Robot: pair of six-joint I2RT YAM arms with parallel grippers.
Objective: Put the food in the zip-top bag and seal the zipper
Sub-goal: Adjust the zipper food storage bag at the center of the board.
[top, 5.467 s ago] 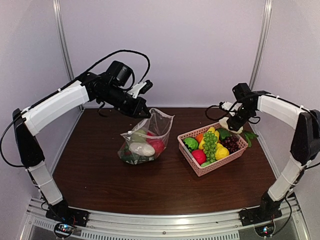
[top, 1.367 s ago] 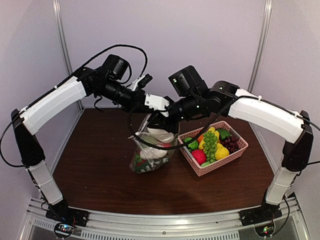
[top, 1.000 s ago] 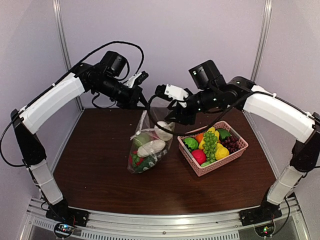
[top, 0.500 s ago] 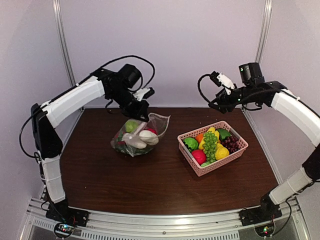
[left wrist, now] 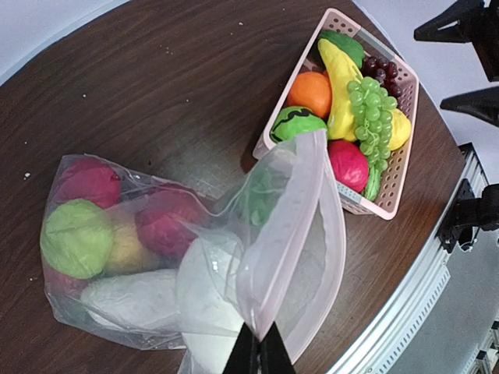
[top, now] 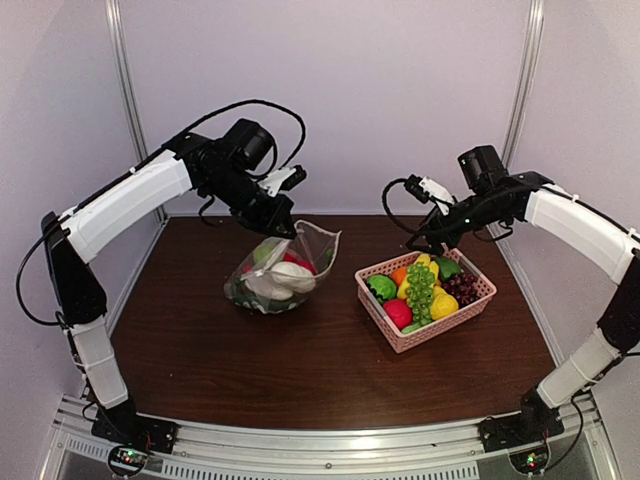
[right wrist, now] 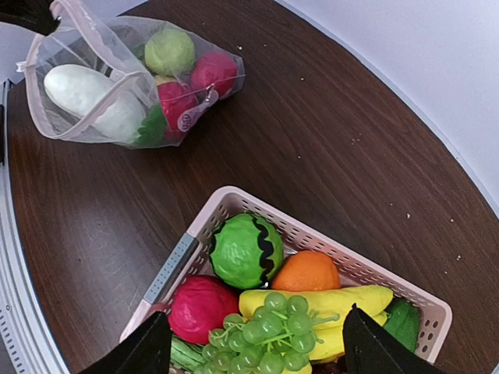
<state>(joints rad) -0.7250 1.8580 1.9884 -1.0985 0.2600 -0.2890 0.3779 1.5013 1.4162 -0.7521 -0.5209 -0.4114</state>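
Bag [left wrist: 290,222] edge between closed left jaws

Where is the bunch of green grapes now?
In the top view, the bunch of green plastic grapes lies right of centre in the pink lattice basket, beside a red round fruit, to the right of the clear zip-top plastic bag.

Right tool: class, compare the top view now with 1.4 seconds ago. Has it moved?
Yes. The right tool has swung right, away from the clear dotted plastic bag, and now hangs over the fixed pink lattice plastic basket's far-left corner.
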